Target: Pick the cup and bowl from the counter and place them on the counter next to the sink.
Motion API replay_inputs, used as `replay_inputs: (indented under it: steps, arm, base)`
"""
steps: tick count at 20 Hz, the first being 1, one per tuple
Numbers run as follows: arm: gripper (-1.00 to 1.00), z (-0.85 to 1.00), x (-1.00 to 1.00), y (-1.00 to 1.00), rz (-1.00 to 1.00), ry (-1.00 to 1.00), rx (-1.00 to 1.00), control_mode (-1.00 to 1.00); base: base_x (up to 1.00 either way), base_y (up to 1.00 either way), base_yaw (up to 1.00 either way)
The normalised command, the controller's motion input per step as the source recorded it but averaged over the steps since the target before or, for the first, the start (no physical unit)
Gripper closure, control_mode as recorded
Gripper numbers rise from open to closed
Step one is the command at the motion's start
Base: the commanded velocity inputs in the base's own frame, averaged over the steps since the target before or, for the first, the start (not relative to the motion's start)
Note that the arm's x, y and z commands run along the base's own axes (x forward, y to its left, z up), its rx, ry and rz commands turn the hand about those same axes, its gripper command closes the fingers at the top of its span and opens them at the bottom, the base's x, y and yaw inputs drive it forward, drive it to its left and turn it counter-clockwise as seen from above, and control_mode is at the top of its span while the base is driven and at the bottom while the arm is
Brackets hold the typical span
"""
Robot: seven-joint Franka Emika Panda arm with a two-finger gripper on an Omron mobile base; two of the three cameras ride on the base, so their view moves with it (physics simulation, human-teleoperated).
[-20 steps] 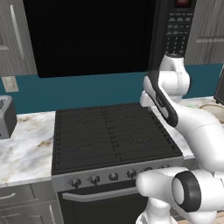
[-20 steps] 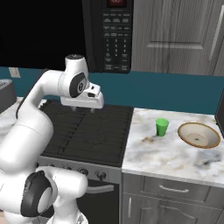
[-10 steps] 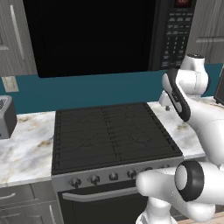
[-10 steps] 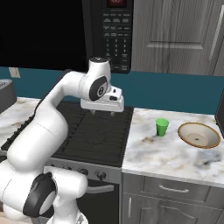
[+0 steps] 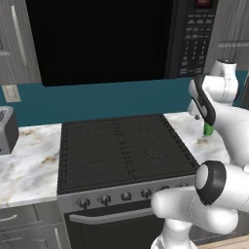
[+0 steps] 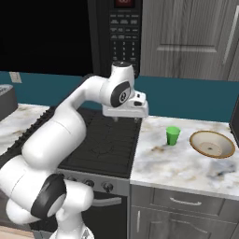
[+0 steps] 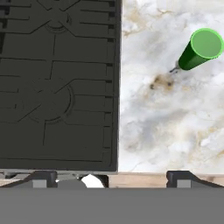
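Right base view: the cup [image 6: 173, 136] is a small, plain, bright-green tumbler without a handle, standing upright on the counter [image 6: 186, 163], a white-grey marble slab with tan veins. Taking the cup as reference, the bowl [image 6: 212, 144] sits near it on the side away from the stove, apart from it; it is wide, shallow and tan, with a paler inside and a thin, browner rim. On the cup's other side lies the black stovetop [image 6: 109, 142], flat, with ridged grates. The gripper [image 6: 125, 119] hangs above the seam between stovetop and counter, off to that side of the cup and not touching it. Hand view: the cup [image 7: 200, 49] shows a round open mouth and tapering wall; the fingertips [image 7: 179, 178] stand wide apart with nothing between them.
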Motion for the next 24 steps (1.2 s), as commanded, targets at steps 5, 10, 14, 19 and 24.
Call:
replay_inputs:
  steps: [5,10,14,19,24]
  arm:
    - [-1.0,-0.07,0.25,-0.41,0.0,0.0,-0.08,-1.0]
    - [-1.0,-0.24,0.23,-0.47,0.0,0.0,-0.02,-1.0]
    - [-1.0,-0.28,0.33,-0.41,0.0,0.0,0.0,-1.0]
    - [-1.0,-0.29,0.55,-0.33,0.0,0.0,0.0,-1.0]
    - [-1.0,-0.13,0.47,-0.07,0.0,0.0,-0.01,-1.0]
  base:
    - [0.0,0.0,0.0]
    - [0.0,0.0,0.0]
    - [0.0,0.0,0.0]
    - [0.0,0.0,0.0]
    - [0.0,0.0,0.0]
